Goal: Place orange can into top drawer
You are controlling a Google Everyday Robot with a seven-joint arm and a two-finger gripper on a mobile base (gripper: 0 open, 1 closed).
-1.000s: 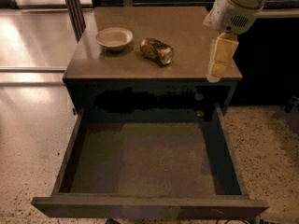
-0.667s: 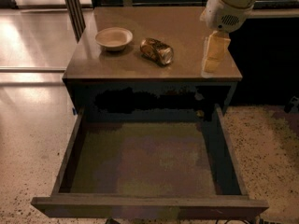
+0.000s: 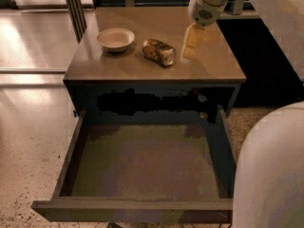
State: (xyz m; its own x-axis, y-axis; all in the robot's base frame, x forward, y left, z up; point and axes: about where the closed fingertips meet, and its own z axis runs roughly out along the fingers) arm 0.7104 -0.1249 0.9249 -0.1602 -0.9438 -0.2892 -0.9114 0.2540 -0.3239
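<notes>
Claw [image 3: 189, 53] over the right half of the desk [image 3: 142, 20], pale yellow, slanting down and to the left from a white arm [image 3: 209, 1] that enters at the top edge. Tip touching the brown top or above it, cannot tell. Released or clenched: cannot tell from this angle. Not around the can.

Just left of the claw, a narrow gap apart: orange can [image 3: 160, 52], lying on its side on the desk. Shiny gold-orange with darker mottling, long axis running from upper left to lower right. Not in the drawer.

Further left, near the can but not touching: shallow cream bowl [image 3: 116, 38], upright, close to the desk's left edge.

Below the desk's front edge: top drawer [image 3: 133, 210], pulled far out toward the camera. About as wide as the desk, with a flat greenish-grey floor, low dark sides and the front wall nearest the viewer. Dark shadow along its back, under the desk top.

At the lower right, a large rounded white body part of the robot [image 3: 270, 170], covering the drawer's right front corner. Another white slab [image 3: 280, 18] at the upper right, behind the arm.

Around it all, speckled floor [image 3: 28, 141] beside the drawer on the left, glossy pale tiles with bright reflections beyond. Dark upright post [image 3: 73, 8] at the upper left, behind the desk.
</notes>
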